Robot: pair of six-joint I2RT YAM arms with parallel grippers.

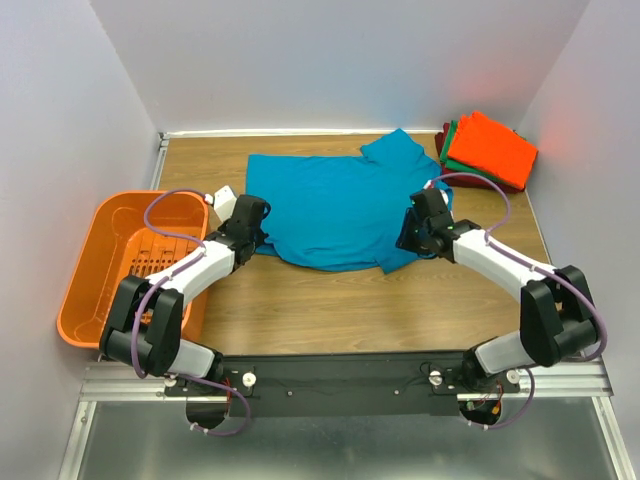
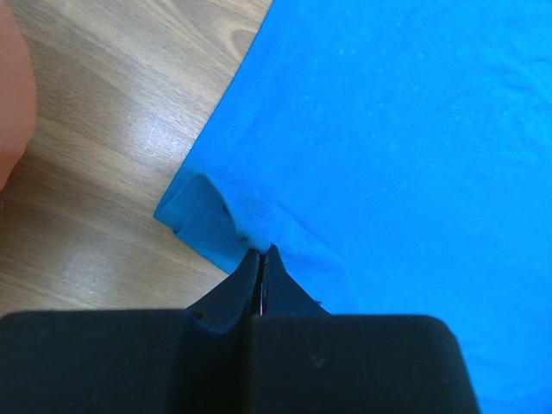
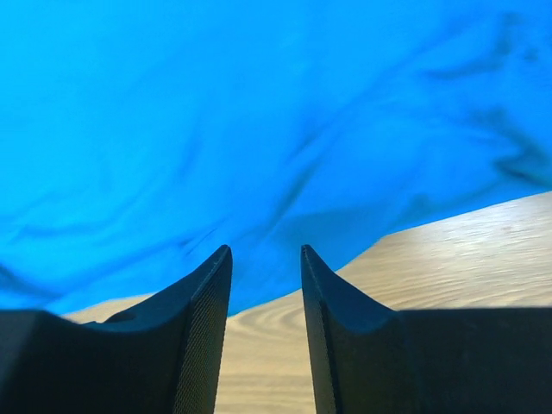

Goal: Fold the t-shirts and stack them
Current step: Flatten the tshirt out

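Orange basket (image 1: 100,262) near teal t-shirt (image 1: 330,210)

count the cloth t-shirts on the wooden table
4. A teal-blue cloth t-shirt lies spread in the middle; a bright orange one sits folded in the far right corner atop a green one and a dark red one, edges only. Others may be hidden.

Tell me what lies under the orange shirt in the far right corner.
Under the orange shirt, edges of a green shirt and a dark red shirt stick out. The orange shirt covers the rest of both, so anything else there is hidden.
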